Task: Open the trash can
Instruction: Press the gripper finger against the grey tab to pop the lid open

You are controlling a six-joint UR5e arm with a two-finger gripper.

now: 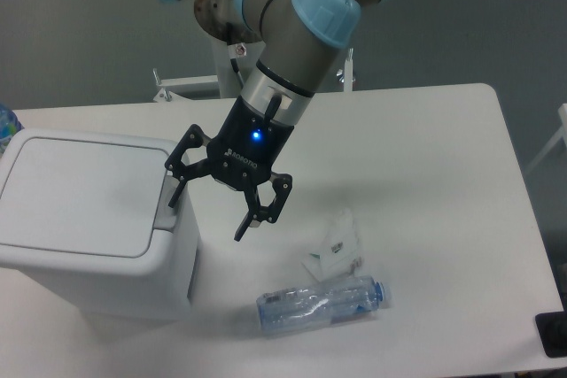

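My hand (205,216) spread wide, nothing between the fingers. One fingertip (174,199) sits at the grey tab (167,210) on the rim of the trash can (93,226); cannot tell if touching. Trash can at the table's (425,165) left edge, lid flat down. Crushed plastic bottle (323,301) and crumpled wrapper (336,245) lie near, right of the can.
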